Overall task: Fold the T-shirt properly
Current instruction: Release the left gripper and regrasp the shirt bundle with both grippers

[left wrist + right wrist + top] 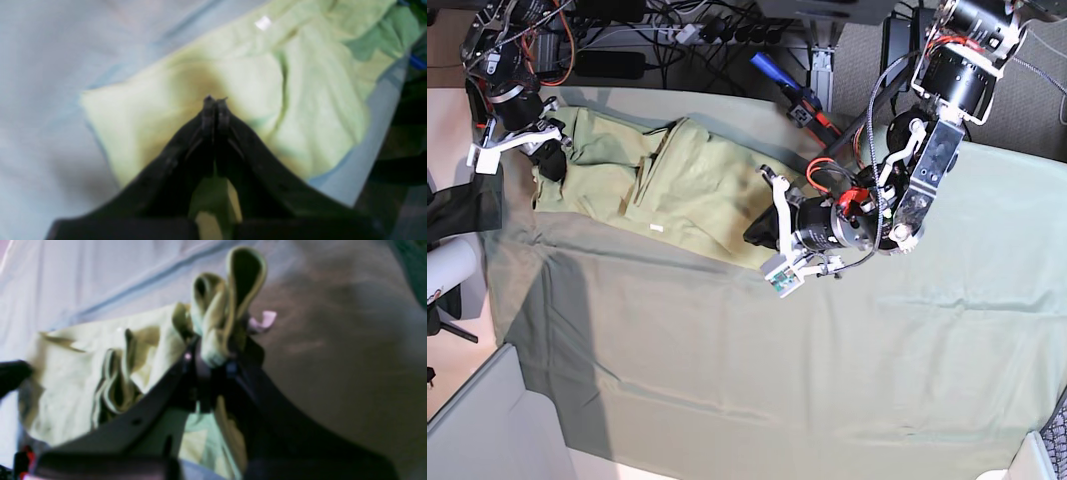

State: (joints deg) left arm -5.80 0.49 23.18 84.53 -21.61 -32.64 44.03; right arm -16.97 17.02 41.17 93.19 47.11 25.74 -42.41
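**Ann:** T-shirt [677, 185] first: where does it lie?

**Ben:** Up toward eleven o'clock in the base view, stretched sideways on the grey-green sheet [827, 380] that covers the worktop. It is bunched and creased, so I judge the fold barely begun.

**Ann:** Starting at the left, then?

**Ben:** That is the right gripper [213, 356] at the far nine o'clock end. It is clenched on a gathered wad of the shirt's edge; loops of cloth stick up past its fingers [232, 368]. Likely it lifts that end so the fabric can be folded inward.

**Ann:** And across at three o'clock?

**Ben:** The left gripper [216, 100] sits over the shirt's opposite end, tips pressed together. The wrist view shows them closed above the cloth, with nothing plainly between them. The small white tag [263, 23] lies further along, toward one o'clock in that view.
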